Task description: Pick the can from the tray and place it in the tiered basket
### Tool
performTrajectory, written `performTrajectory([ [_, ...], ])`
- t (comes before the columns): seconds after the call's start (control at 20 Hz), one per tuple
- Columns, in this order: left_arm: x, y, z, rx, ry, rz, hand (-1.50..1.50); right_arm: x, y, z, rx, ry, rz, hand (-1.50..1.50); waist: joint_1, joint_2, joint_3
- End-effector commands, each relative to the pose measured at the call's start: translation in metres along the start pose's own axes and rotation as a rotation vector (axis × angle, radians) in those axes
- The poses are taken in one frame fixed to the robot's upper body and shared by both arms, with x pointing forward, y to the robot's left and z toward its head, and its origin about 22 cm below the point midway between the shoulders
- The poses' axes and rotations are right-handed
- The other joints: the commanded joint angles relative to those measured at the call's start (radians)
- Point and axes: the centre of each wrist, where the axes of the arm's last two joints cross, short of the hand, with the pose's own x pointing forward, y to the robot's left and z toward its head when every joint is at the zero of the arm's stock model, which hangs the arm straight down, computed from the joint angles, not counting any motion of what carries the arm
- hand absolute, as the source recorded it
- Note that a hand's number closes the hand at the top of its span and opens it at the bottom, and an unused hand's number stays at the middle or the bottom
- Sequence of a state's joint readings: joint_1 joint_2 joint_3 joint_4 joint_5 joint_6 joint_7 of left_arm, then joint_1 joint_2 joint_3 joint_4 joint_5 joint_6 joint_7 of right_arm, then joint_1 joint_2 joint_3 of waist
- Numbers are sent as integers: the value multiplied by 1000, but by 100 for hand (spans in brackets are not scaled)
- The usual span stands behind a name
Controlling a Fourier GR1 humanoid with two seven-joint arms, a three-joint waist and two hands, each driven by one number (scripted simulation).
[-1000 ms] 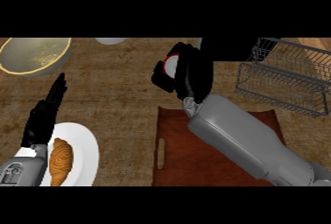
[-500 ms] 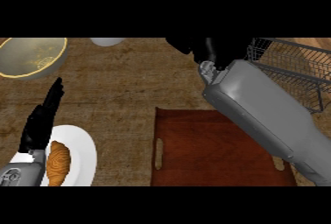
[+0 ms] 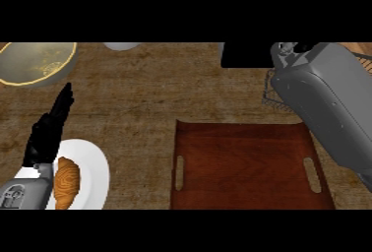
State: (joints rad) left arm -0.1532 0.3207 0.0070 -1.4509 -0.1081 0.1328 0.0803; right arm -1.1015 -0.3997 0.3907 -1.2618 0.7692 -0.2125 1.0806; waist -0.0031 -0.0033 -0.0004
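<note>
The dark red tray (image 3: 247,147) lies at the lower middle of the counter with nothing on it. The can shows nowhere. My right forearm (image 3: 327,103) crosses the right side from the lower edge up to the top. It ends in the black right hand (image 3: 247,55), cut off by the upper edge. The tiered basket is almost wholly hidden behind that forearm; only bits of its wire (image 3: 271,98) show beside it. My left hand (image 3: 47,133) rests open at the left, fingers straight and pointing up.
A white plate (image 3: 93,167) with a croissant (image 3: 68,183) sits at the lower left, partly under my left hand. A yellow-rimmed bowl (image 3: 33,61) stands at the top left. A pale object (image 3: 120,46) peeks in at the top edge.
My right arm has swung up and to the right, from above the tray to in front of the basket. The can seen in the hand earlier is out of sight. The left hand has not moved.
</note>
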Motion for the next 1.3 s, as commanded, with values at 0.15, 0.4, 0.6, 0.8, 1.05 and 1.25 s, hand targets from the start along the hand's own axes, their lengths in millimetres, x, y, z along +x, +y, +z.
performTrajectory([
  [0.15, -12, -9, 5, -11, 0, 1, 0, -40, -7, -43, -37, 76, 282, 150, 6, 6, -1],
  [0.4, -3, 5, 3, 8, -10, -4, 0, -90, -10, -66, -79, 130, 508, 150, 4, 3, 0],
  [0.6, 1, 2, 8, -5, -3, -7, 0, -103, -23, -71, -90, 147, 513, 150, 4, 1, 0],
  [0.8, -3, -10, 2, -6, -4, -3, 0, -126, -45, -90, -28, 102, 483, 150, 4, 4, 0],
  [1.05, 0, 4, -7, 4, -28, 5, 0, -162, -3, -78, 65, 100, 433, 150, 7, 6, 0],
  [1.25, 1, 5, 1, 1, -7, 2, 0, -176, -9, -86, 108, 121, 359, 150, 11, 5, 1],
])
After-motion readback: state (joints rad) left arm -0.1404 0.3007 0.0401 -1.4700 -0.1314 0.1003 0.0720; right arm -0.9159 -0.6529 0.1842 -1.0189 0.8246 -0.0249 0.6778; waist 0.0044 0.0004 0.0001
